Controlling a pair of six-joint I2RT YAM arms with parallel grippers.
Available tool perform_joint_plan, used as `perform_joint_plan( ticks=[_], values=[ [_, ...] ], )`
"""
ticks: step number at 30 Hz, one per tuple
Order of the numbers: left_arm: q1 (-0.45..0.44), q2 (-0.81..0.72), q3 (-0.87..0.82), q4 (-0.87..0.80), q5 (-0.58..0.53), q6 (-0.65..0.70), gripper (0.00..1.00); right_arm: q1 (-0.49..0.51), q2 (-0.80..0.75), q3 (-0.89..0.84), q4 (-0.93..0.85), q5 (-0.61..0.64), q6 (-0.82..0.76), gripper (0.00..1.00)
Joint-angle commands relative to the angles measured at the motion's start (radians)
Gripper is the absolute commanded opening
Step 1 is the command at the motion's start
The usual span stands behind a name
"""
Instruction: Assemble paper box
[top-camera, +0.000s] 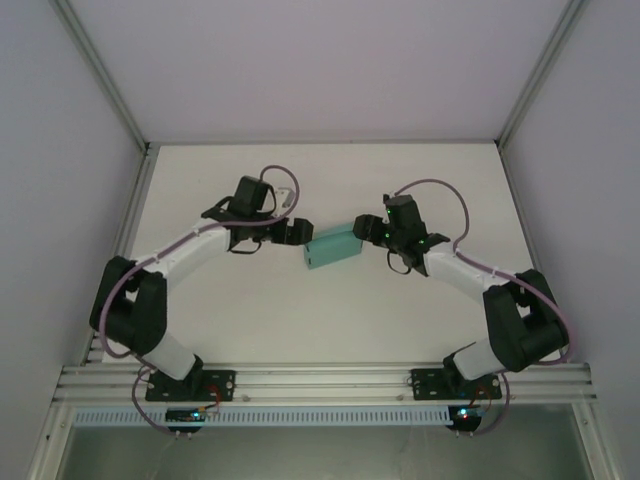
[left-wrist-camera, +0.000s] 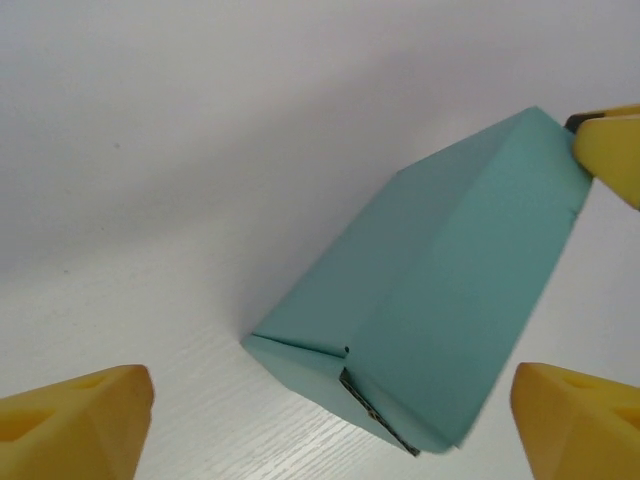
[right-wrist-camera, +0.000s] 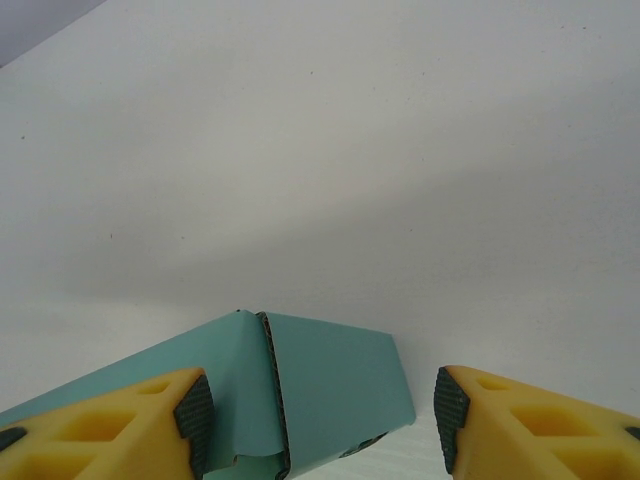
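The paper box is a teal-green folded box in the air above the white table between both grippers. In the left wrist view the paper box shows its near end flap with a slightly gaping seam. My left gripper is open wide, its yellow fingers apart from the card on both sides. My right gripper straddles the other end of the box. Its left pad sits against the card and its right pad stands off it. From above, the left gripper and right gripper face each other.
The white table is bounded by grey enclosure walls and aluminium posts. A rail with both arm bases runs along the near edge. Purple cables loop over each arm.
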Motion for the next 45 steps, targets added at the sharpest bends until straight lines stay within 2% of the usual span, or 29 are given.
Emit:
perform_joint_plan(
  ticks=[1, 7, 10, 13, 17, 19, 25, 30, 31, 33, 34, 35, 36, 38, 39, 40, 42, 43, 44, 45],
  values=[
    [0.02, 0.031, -0.044, 0.057, 0.088, -0.052, 0.85, -0.004, 0.063, -0.074, -0.185, 0.023, 0.004, 0.62],
    [0.072, 0.105, -0.17, 0.225, 0.229, -0.146, 0.65, -0.01, 0.088, -0.134, -0.131, 0.013, 0.028, 0.54],
    [0.074, 0.118, -0.227, 0.277, 0.231, -0.161, 0.57, -0.016, 0.093, -0.175, -0.086, -0.004, 0.03, 0.48],
    [0.077, 0.138, -0.272, 0.314, 0.233, -0.17, 0.42, -0.024, 0.102, -0.218, -0.022, -0.032, 0.03, 0.41],
    [0.08, 0.171, -0.296, 0.34, 0.242, -0.187, 0.11, -0.033, 0.119, -0.265, 0.071, -0.089, 0.03, 0.19],
    [0.081, 0.179, -0.302, 0.344, 0.239, -0.193, 0.0, -0.033, 0.116, -0.278, 0.092, -0.093, 0.031, 0.13],
    [0.081, 0.161, -0.294, 0.337, 0.236, -0.198, 0.0, -0.033, 0.084, -0.28, 0.1, -0.107, 0.029, 0.0],
    [0.082, 0.126, -0.242, 0.283, 0.218, -0.169, 0.0, -0.028, 0.045, -0.237, 0.081, -0.112, 0.02, 0.0],
    [0.082, 0.118, -0.222, 0.265, 0.21, -0.162, 0.02, -0.026, 0.035, -0.219, 0.079, -0.121, 0.017, 0.0],
    [0.081, 0.097, -0.179, 0.225, 0.186, -0.143, 0.17, -0.025, 0.018, -0.169, 0.058, -0.144, 0.01, 0.0],
    [0.08, 0.086, -0.159, 0.208, 0.175, -0.132, 0.21, -0.024, 0.01, -0.141, 0.034, -0.154, 0.0, 0.0],
    [0.081, 0.077, -0.138, 0.193, 0.162, -0.121, 0.26, -0.025, 0.003, -0.108, -0.001, -0.156, -0.014, 0.06],
    [0.08, 0.064, -0.113, 0.174, 0.144, -0.112, 0.35, -0.025, -0.003, -0.069, -0.041, -0.156, -0.024, 0.09],
    [0.078, 0.051, -0.068, 0.141, 0.104, -0.067, 0.47, -0.024, -0.008, 0.008, -0.108, -0.139, -0.063, 0.09],
    [0.077, 0.049, -0.039, 0.12, 0.075, -0.053, 0.56, -0.024, -0.01, 0.045, -0.133, -0.12, -0.082, 0.11],
    [0.077, 0.049, -0.014, 0.097, 0.054, -0.04, 0.65, -0.024, -0.013, 0.072, -0.153, -0.115, -0.088, 0.15],
    [0.077, 0.047, 0.037, 0.056, 0.019, -0.024, 0.77, -0.031, -0.018, 0.122, -0.185, -0.117, -0.111, 0.22],
    [0.078, 0.044, 0.053, 0.045, 0.014, -0.013, 0.95, -0.035, -0.022, 0.146, -0.199, -0.116, -0.128, 0.26],
    [0.077, 0.037, 0.066, 0.036, 0.008, -0.003, 1.0, -0.038, -0.023, 0.166, -0.214, -0.117, -0.147, 0.3],
    [0.077, 0.027, 0.076, 0.03, -0.007, 0.005, 1.0, -0.042, -0.024, 0.188, -0.231, -0.125, -0.176, 0.31]
  ],
)
